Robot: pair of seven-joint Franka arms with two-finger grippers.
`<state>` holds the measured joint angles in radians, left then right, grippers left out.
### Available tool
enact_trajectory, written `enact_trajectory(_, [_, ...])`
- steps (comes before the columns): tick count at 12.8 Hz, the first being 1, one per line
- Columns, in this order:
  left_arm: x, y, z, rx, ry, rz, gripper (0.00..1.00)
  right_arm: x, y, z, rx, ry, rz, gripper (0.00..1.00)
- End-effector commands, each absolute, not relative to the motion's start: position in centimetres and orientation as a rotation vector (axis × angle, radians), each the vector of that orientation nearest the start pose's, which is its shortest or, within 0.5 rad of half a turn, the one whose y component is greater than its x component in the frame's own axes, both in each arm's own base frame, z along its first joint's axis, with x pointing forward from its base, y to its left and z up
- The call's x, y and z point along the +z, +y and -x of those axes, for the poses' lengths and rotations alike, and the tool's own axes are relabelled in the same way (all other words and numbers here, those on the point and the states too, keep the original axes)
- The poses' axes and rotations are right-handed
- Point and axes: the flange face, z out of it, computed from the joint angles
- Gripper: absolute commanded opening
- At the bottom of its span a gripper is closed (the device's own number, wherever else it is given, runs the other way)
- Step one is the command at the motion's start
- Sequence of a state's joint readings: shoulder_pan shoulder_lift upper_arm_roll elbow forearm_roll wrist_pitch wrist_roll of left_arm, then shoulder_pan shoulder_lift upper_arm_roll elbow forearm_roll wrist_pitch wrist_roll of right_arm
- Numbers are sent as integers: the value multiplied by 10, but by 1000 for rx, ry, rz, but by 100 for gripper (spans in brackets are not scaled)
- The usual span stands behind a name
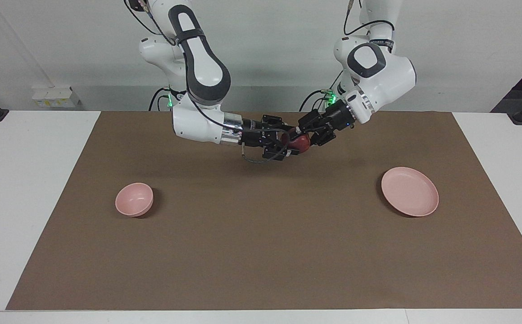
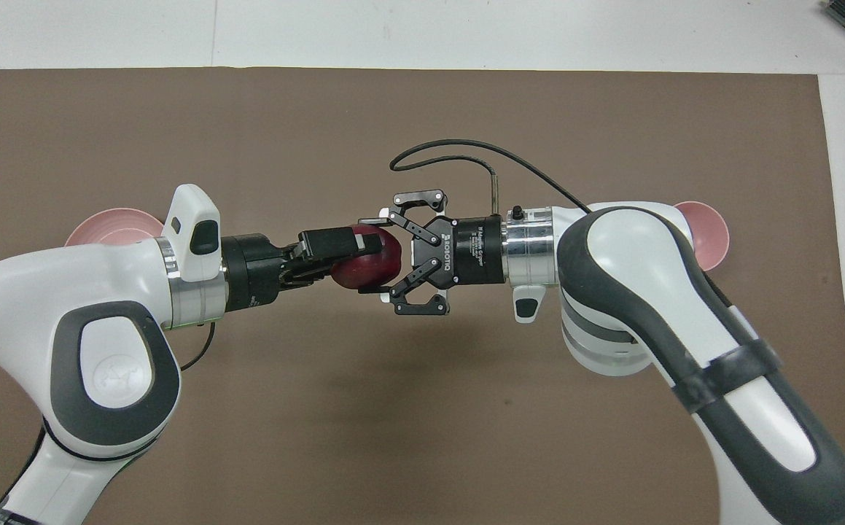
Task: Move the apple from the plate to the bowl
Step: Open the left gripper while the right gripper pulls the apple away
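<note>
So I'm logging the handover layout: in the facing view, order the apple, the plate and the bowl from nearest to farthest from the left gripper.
1. The apple: at the left gripper, held up over the mat between both grippers.
2. The plate: empty, toward the left arm's end of the table.
3. The bowl: empty, toward the right arm's end, past the right gripper.

Both grippers meet over the brown mat [image 1: 261, 234] (mid-table), leaving open room above the bowl [image 1: 134, 199] and plate [image 1: 410, 191].
</note>
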<state>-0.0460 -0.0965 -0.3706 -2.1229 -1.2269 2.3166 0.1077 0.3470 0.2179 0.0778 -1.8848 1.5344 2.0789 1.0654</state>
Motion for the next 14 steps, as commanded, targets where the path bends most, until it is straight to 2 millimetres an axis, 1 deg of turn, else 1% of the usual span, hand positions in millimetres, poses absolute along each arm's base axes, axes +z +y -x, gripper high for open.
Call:
enact_trajectory(1, [487, -252, -491, 71, 286, -2128, 63, 451, 304, -562, 1021, 1352, 1381, 0])
enact_trajectory(2, [486, -252, -491, 69, 287, -2128, 100, 451, 304, -562, 1019, 1352, 1384, 0])
enact_trajectory(4, [488, -252, -492, 73, 288, -2127, 100, 450, 303, -563, 1004, 1350, 1411, 0])
enact_trajectory(5, [490, -253, -493, 75, 289, -2124, 100, 452, 302, -564, 980, 1343, 1456, 0])
enact_trajectory(7, [489, -250, -495, 67, 294, -2126, 100, 454, 295, -569, 931, 1348, 1519, 0])
enact_trajectory(9, [494, -248, -498, 70, 300, -2120, 100, 450, 284, -574, 880, 1348, 1578, 0])
enact_trajectory(12, [494, -240, -501, 83, 297, -2145, 100, 442, 250, -588, 786, 1388, 1642, 0])
enact_trajectory(14, [492, -224, -507, 105, 283, -2195, 100, 434, 224, -600, 712, 1403, 1716, 0])
